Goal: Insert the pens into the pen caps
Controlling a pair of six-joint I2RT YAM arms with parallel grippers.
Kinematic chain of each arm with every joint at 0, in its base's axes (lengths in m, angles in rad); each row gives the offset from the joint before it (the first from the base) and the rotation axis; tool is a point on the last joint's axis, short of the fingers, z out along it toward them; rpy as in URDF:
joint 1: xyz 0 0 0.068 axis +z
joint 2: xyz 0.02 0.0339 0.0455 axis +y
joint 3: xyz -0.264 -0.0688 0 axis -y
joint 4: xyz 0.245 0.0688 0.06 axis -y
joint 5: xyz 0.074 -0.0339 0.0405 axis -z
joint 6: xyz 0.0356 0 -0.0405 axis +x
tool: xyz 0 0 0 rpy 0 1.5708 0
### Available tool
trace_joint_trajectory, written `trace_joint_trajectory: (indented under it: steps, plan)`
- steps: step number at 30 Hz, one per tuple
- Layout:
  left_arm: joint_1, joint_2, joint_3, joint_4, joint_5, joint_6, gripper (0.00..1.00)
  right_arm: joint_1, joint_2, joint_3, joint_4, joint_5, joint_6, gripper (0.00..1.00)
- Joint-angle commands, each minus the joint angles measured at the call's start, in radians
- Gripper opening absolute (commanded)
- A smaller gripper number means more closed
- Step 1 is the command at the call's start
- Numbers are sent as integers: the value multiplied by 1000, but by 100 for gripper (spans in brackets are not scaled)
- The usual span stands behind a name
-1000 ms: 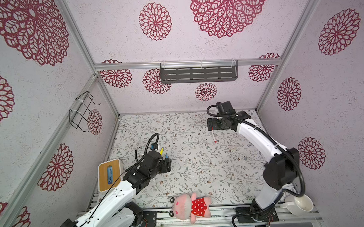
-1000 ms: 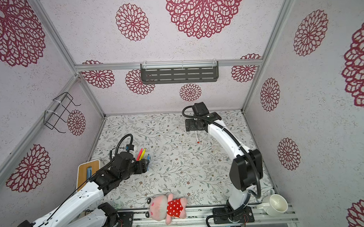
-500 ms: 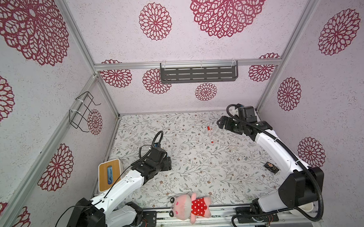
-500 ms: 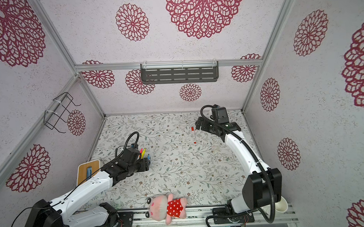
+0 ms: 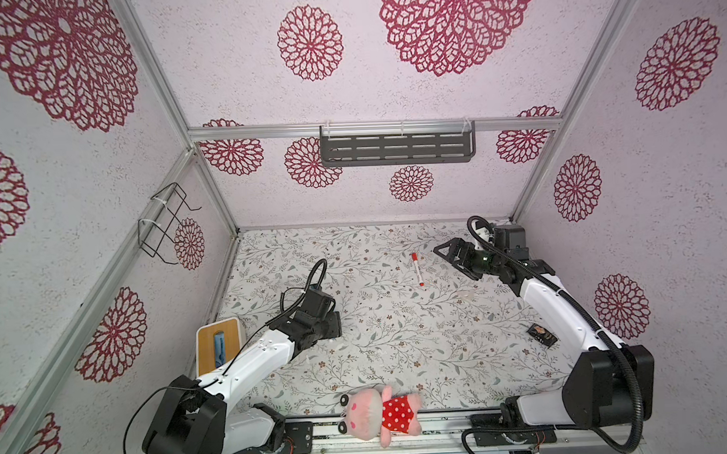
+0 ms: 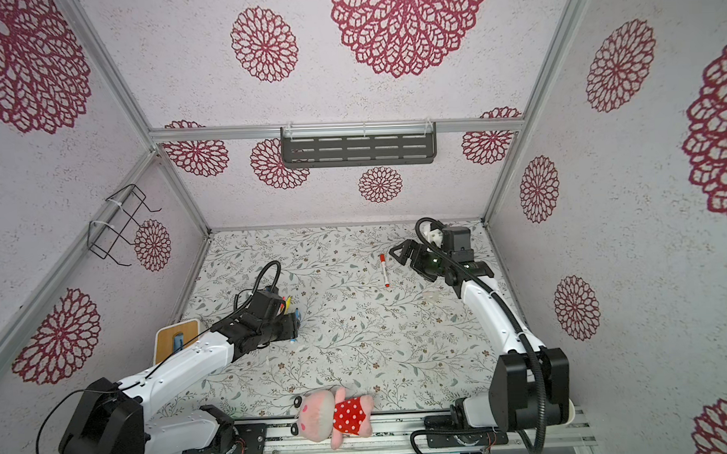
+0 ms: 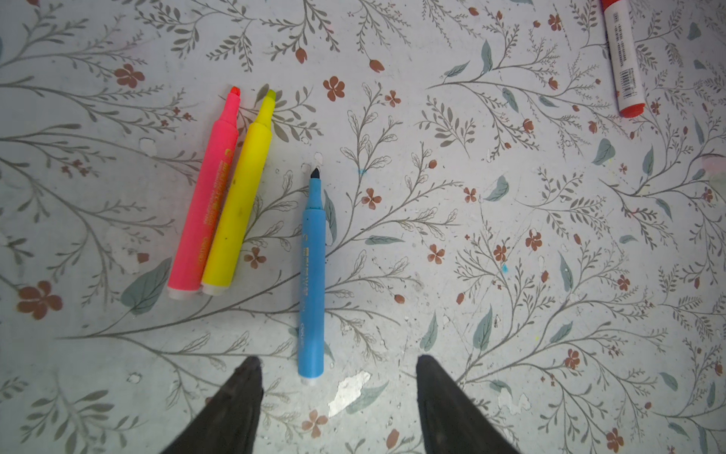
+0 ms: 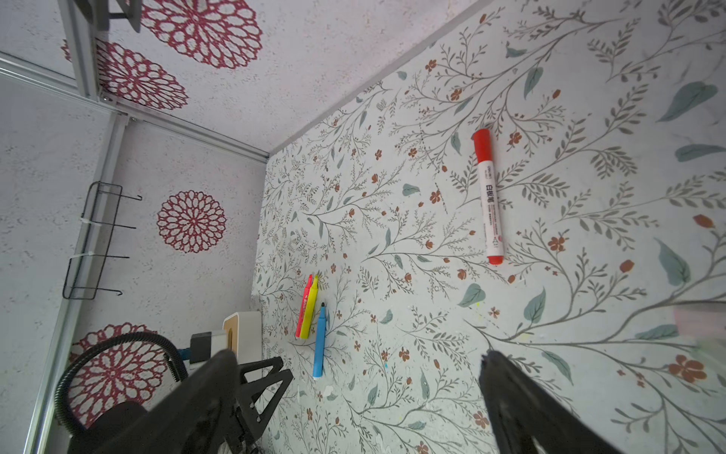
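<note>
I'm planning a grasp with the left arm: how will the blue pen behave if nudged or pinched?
The blue pen looks like a stiff, round plastic barrel lying flat, so a sideways nudge would probably roll it. Thin and likely light, it may skid on the smooth table. Its tip is bare, so it could smear ink.

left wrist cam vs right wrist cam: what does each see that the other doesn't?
Only left wrist: the left gripper from its own camera, jaws apart and empty, with the blue pen's tail end just ahead of the gap. The white marker is cut off at the frame edge.

Only right wrist: the right gripper, open and empty; the whole white marker, both red ends; the wire rack; the wood-topped box.

Both: pink pen and yellow pen touching side by side, blue pen apart, all uncapped, on the floral table.
</note>
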Motion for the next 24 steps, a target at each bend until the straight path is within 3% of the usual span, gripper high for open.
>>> trace_joint_trajectory:
  steps: [1,11,14,16,19,24]
  plan:
    - [13,57,35,44,31,4,62,-3,-67,6,7,39,-21,99]
    - [13,151,64,50,44,6,57,-15,-75,-64,45,80,83,99]
    - [13,170,67,53,47,6,57,-11,-99,-100,102,103,58,99]
    - [14,187,73,49,47,6,57,-11,-144,-106,43,185,31,99]
    - [14,207,78,47,45,9,57,-11,-123,-44,-41,149,-22,99]
    - [14,256,90,49,43,4,53,-11,-140,-57,-36,131,-53,99]
